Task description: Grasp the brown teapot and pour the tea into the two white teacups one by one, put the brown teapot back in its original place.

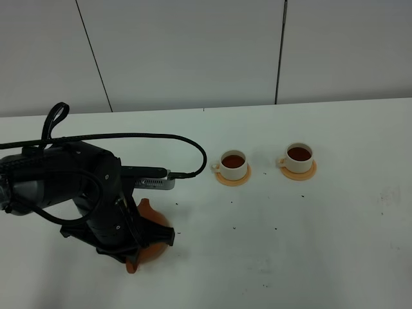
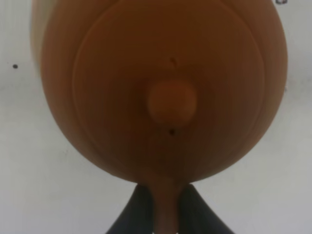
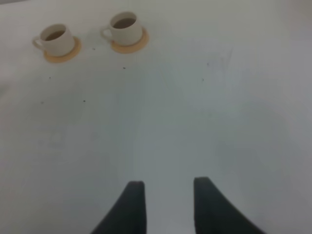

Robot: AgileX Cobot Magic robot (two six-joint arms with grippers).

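At left table [image 1: 360,257] edge: left claw [image 2: 163,214] clamped on brown teapot [image 1: 153,230] handle, pot low; both white teacups [image 1: 234,164] hold tea; pouring judged done; next: set pot down, release; right claw [image 3: 165,204] parted, empty.

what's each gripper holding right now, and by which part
The left gripper is shut on the brown teapot, pinching its straight handle. The right gripper is open, holding nothing.

I see a white table [image 1: 335,244] with small dark specks [image 1: 234,227] scattered on it, and a pale paneled wall [image 1: 193,51] behind it.
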